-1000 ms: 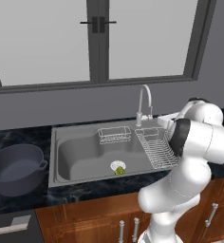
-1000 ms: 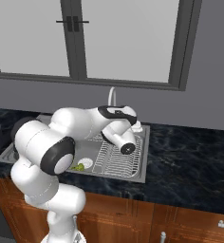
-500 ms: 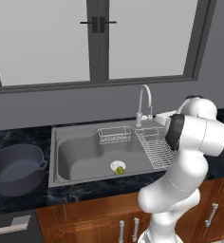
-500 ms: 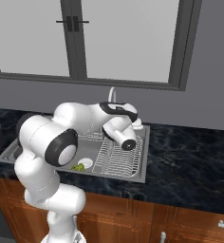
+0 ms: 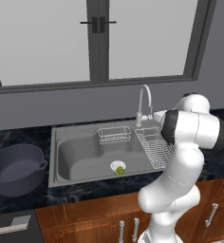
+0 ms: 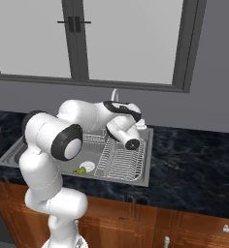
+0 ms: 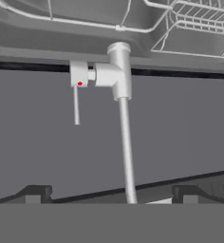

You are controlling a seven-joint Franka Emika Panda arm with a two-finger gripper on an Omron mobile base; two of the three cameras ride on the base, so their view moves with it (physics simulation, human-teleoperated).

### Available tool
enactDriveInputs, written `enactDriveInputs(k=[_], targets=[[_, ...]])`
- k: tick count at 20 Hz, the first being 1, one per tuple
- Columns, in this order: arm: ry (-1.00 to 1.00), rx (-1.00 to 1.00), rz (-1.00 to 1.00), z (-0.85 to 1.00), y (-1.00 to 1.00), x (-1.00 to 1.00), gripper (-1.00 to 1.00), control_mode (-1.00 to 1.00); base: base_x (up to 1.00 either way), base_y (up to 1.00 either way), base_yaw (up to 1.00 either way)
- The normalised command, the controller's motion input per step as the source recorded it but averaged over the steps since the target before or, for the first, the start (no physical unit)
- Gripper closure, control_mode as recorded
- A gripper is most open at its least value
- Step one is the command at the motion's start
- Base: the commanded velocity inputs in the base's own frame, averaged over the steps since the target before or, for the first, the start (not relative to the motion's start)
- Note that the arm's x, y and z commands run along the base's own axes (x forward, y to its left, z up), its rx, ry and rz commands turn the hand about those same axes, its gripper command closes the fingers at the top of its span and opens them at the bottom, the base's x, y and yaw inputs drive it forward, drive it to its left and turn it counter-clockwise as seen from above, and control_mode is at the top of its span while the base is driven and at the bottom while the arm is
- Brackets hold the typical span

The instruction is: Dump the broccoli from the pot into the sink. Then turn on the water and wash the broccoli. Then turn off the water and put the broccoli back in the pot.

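Broccoli (image 5: pixel 119 170) lies by the sink (image 5: pixel 76 156) drain; wide-open, empty gripper (image 7: pixel 111 197) faces the faucet lever (image 7: pixel 76 104), which needs nudging next.

no readable text, only a red dot (hot-side mark) on the faucet lever cap (image 7: pixel 79 83)

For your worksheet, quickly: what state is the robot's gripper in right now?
Gripper: open, holding nothing, facing the faucet.
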Motion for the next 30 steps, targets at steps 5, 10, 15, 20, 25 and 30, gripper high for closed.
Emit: enactDriveInputs(k=[5,10,15,20,25,30], targets=[[0.00,0.00,0.00,-0.15,0.00,0.15,-1.00,-1.00,0.00,0.00,0.00],[0.00,0.00,0.00,-0.11,0.00,0.12,-1.00,-1.00,0.00,0.00,0.00],[0.00,0.00,0.00,-0.07,0.00,0.15,-1.00,-1.00,0.00,0.00,0.00],[0.00,0.00,0.00,-0.09,0.00,0.20,-1.00,-1.00,0.00,0.00,0.00],[0.00,0.00,0.00,-0.13,0.00,0.17,-1.00,-1.00,0.00,0.00,0.00],[0.00,0.00,0.00,-0.11,0.00,0.17,-1.00,-1.00,0.00,0.00,0.00]])
